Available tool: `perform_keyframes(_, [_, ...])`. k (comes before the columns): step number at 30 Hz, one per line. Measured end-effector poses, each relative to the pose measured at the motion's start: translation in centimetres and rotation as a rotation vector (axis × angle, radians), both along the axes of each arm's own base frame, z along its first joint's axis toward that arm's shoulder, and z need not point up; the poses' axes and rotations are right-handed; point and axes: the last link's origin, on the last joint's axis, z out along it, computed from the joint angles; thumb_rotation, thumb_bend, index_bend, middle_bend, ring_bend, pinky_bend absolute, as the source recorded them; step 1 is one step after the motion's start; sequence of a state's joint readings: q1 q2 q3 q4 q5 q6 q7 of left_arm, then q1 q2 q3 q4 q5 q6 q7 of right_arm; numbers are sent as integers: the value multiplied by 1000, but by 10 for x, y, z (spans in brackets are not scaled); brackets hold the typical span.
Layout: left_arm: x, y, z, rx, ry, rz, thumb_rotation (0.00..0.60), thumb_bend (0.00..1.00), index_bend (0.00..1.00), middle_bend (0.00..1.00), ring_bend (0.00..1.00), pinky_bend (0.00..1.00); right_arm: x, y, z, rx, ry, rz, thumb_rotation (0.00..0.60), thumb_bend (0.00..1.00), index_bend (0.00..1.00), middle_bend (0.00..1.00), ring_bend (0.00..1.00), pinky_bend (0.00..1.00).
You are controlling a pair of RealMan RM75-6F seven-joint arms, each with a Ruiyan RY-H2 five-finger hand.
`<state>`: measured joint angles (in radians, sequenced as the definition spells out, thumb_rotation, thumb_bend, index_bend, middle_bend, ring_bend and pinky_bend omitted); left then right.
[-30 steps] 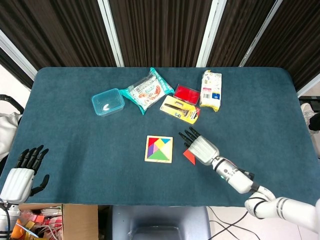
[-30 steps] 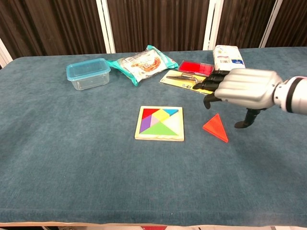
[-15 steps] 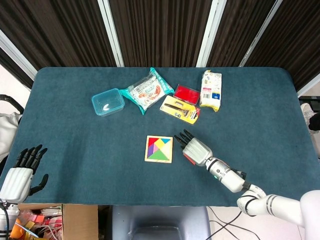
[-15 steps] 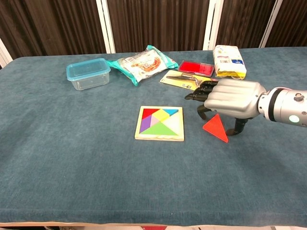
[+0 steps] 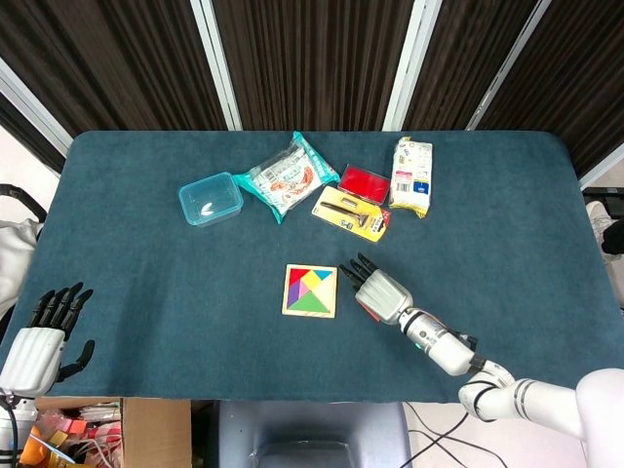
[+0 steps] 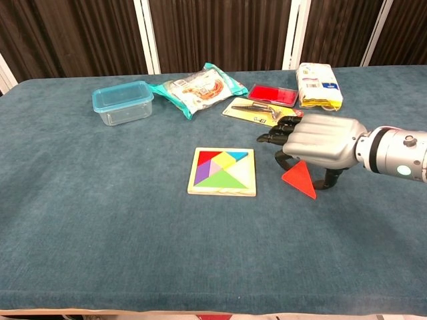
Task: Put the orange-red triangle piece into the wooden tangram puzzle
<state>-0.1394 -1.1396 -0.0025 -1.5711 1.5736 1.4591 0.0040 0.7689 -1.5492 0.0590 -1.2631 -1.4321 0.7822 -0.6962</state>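
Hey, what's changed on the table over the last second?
The right hand has moved left and down over the orange-red triangle piece, its fingers now around the piece, which lies where it was; a firm grip is not clear. The wooden tangram puzzle, the left hand and the items at the back have not moved.
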Motion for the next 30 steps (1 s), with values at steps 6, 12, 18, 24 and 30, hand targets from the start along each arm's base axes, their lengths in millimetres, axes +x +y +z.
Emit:
perform_keyframes(6, [0, 0, 0, -1, -1, -1, 600, 454, 0, 0, 0, 61, 1, 0, 1, -14, -7, 6, 600, 460, 703, 68, 0, 0])
perform_keyframes(12, [1, -1, 1, -2, -5, -8, 600, 454, 0, 0, 0, 61, 16, -4, 16, -71, -92, 17, 600, 460, 712, 83, 0, 0])
perform_keyframes(18, [1, -2, 2, 4, -9, -10, 600, 454, 0, 0, 0, 61, 37, -10, 25, -111, -141, 37, 600, 460, 713, 90, 0, 0])
perform_keyframes(24, [1, -2, 3, 3, -6, -12, 600, 453, 0, 0, 0, 61, 70, -14, 10, -155, -171, 86, 600, 460, 713, 109, 0, 0])
perform_keyframes(30, [0, -2, 6, 10, -13, -11, 600, 453, 0, 0, 0, 61, 91, -18, -17, -205, -138, 102, 600, 460, 713, 109, 0, 0])
